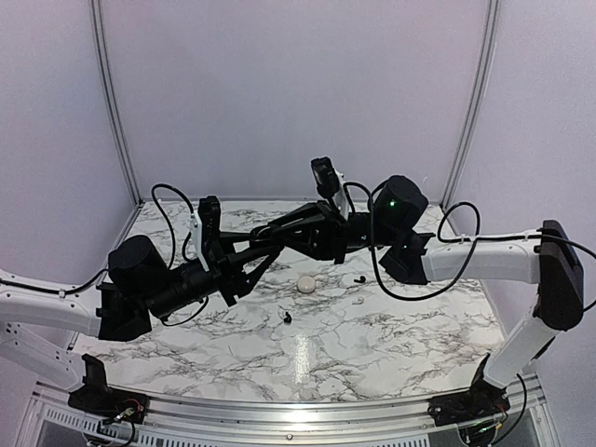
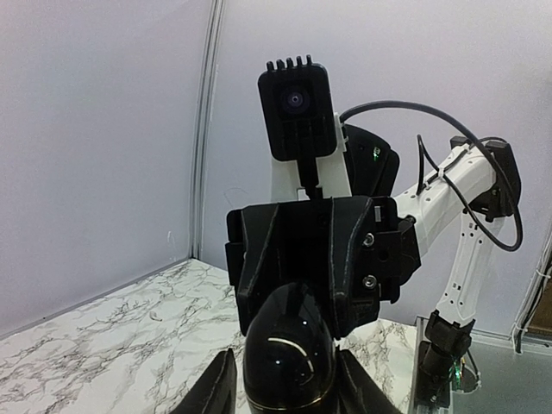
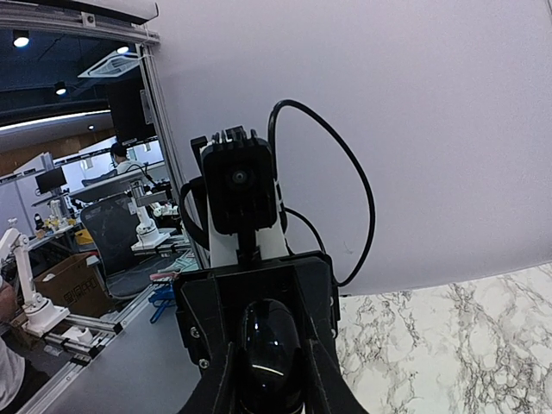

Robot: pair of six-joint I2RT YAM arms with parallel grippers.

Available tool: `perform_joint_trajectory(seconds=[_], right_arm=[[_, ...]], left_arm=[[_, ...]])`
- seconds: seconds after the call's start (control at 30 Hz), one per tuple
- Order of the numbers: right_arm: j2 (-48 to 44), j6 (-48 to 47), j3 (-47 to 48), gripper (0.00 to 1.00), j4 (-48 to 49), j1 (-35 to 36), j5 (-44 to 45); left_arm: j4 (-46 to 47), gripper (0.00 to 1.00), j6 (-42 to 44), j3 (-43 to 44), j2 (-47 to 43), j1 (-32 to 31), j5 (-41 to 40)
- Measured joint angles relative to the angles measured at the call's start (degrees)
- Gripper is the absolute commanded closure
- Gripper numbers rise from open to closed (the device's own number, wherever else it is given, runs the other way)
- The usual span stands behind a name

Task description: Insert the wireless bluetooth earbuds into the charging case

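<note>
Near the overhead view's centre, a small rounded cream-white object sits on the grey-veined white marble tabletop (image 1: 400,345), one tiny black earbud (image 1: 287,318) lower left of it, a second earbud (image 1: 358,279) to its right: nothing inserted yet. Left gripper (image 1: 264,256) and right gripper (image 1: 279,231) meet higher in the frame; spread or pressed together, I cannot tell. Left wrist view: pale walls (image 2: 103,129). Right wrist view: an office (image 3: 78,198) at left.
</note>
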Motion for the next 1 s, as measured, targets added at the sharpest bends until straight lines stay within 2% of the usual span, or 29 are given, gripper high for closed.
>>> perform_joint_trajectory(seconds=[0.1, 0.37, 0.43, 0.53, 0.6, 0.7, 0.87, 1.0], right_arm=[[0.02, 0.11, -0.39, 0.97, 0.35, 0.04, 0.17], [0.09, -0.15, -1.07, 0.94, 1.86, 0.09, -0.22], [0.09, -0.20, -1.07, 0.86, 1.90, 0.11, -0.26], [0.09, -0.50, -1.07, 0.62, 1.73, 0.13, -0.28], [0.00, -1.16, -0.92, 0.50, 0.20, 0.15, -0.31], [-0.24, -4.24, 0.00, 0.41, -5.90, 0.22, -0.31], [-1.38, -14.23, 5.40, 0.38, -22.60, 0.07, 0.79], [-2.73, -20.39, 8.20, 0.37, -31.78, 0.02, 1.79]], left_arm=[[-0.02, 0.65, 0.02, 0.00, 0.00, 0.00, -0.02], [0.20, 0.87, -0.85, 0.00, -0.11, -0.33, 1.16], [0.17, 0.91, -0.85, 0.00, -0.11, -0.31, 1.20], [0.07, 0.97, -0.81, 0.00, -0.15, -0.31, 1.31], [-0.66, 1.00, -0.28, -0.02, -0.39, -0.24, 1.07], [-2.21, 1.00, 1.03, -0.15, -1.31, 0.04, 1.09], [-8.92, 1.00, 3.93, -0.11, -4.13, 0.39, 1.70], [-14.51, 1.00, 6.01, -0.09, -4.94, 0.46, 3.82]])
